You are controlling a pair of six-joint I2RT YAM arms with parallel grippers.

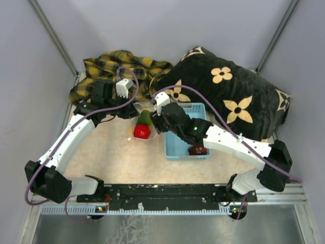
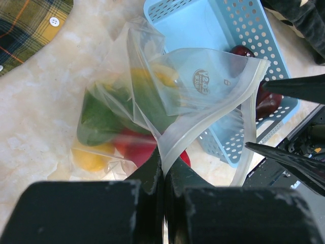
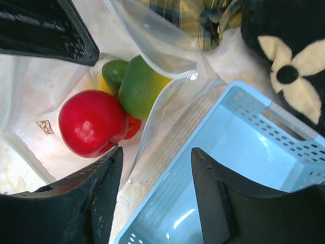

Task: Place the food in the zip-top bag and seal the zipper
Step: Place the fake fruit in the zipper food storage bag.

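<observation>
Tools: two.
Left tool (image 2: 163, 165): fingers pressed together on the bag's mouth edge, lifting that edge off the tabletop (image 1: 117, 157).
Right tool (image 3: 157, 152): fingers apart, gripping nothing, poised where bag and basket meet.
Bag (image 2: 203, 81): one, clear, lying just left of the basket and touching it, mouth gaping.
Zipper (image 2: 210, 122): one whitish strip along the mouth, unsealed.
In the bag: one large red fruit (image 3: 91, 122), one long green piece (image 3: 139, 86), one smaller green fruit (image 3: 114, 73) and a yellow fruit (image 2: 91, 160). The full count cannot be told through the film.
Basket (image 1: 177, 145): one, light blue.
In the basket: two maroon fruits (image 1: 198, 149) at the near end.
Behind: one plaid cloth (image 1: 119, 66) and one black flowered cushion (image 1: 228, 91).
</observation>
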